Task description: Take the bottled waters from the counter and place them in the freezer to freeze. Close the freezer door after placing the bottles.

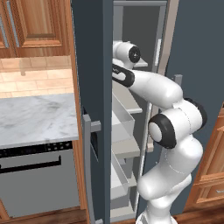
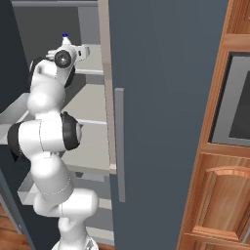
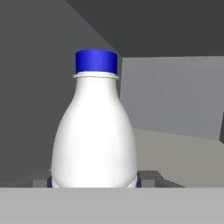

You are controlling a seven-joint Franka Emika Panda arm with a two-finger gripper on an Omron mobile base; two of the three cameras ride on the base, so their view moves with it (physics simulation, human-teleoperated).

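Observation:
A white bottle [image 3: 94,131] with a blue cap stands upright right in front of the hand camera, inside the freezer [image 1: 131,109]. My gripper [image 3: 94,180] is shut on the bottle low down, one dark fingertip [image 3: 148,179] pressed against each side. In the right base view the blue cap [image 2: 64,36] pokes up behind my hand [image 2: 73,53], over an upper grey shelf [image 2: 90,68]. The freezer door [image 1: 94,65] stands open, seen edge on, with white bins [image 1: 120,118] on its inner face. The marble counter [image 1: 35,118] lies to the left.
A grey dishwasher front [image 1: 35,183] sits under the counter. The neighbouring dark door [image 2: 166,97] with its bar handle [image 2: 119,141] is closed on the right. Wooden cabinets [image 2: 219,195] and a built-in oven [image 2: 239,97] stand beyond it. Lower shelves [image 2: 93,141] run beneath my arm.

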